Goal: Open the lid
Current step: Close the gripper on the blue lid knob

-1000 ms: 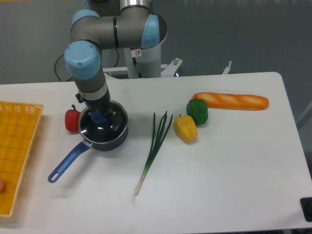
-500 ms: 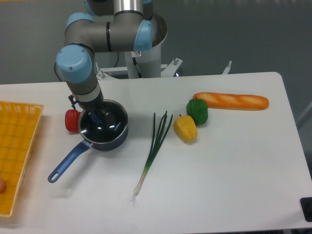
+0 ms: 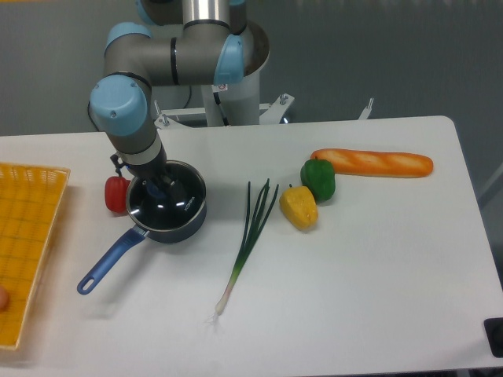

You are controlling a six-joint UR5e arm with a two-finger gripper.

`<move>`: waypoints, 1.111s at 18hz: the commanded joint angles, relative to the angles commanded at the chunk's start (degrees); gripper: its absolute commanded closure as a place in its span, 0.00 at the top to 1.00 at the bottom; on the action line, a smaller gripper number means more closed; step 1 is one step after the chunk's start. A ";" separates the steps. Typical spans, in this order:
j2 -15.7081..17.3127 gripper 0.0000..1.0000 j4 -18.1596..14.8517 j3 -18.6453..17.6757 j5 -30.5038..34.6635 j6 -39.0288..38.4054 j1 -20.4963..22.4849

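The lid (image 3: 174,203) is a round glass disc with a thin metal rim. It sits flat on the dark blue saucepan (image 3: 185,225) at the left of the table. Its blue knob (image 3: 154,191) shows between dark fingers. My gripper (image 3: 155,186) points down onto the knob, with the wrist directly above it. The fingers stand close on either side of the knob. The wrist hides how tightly they close. The saucepan's long blue handle (image 3: 108,262) points toward the front left.
A red pepper (image 3: 116,192) lies just left of the saucepan. A spring onion (image 3: 250,234), a yellow pepper (image 3: 299,207), a green pepper (image 3: 318,178) and a baguette (image 3: 373,162) lie to the right. A yellow basket (image 3: 27,236) is at the left edge.
Between one second and half a second ago the arm's wrist swung left over the saucepan. Nothing has moved since. The lid has stayed on the pan.
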 joint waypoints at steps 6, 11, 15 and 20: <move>-0.18 1.00 0.00 -0.79 0.00 0.00 0.09; -0.18 1.00 0.00 -0.97 0.00 -0.09 0.09; -0.18 1.00 0.00 -1.06 -0.17 -0.17 0.17; -0.18 0.88 0.00 -1.06 -0.26 -0.26 0.17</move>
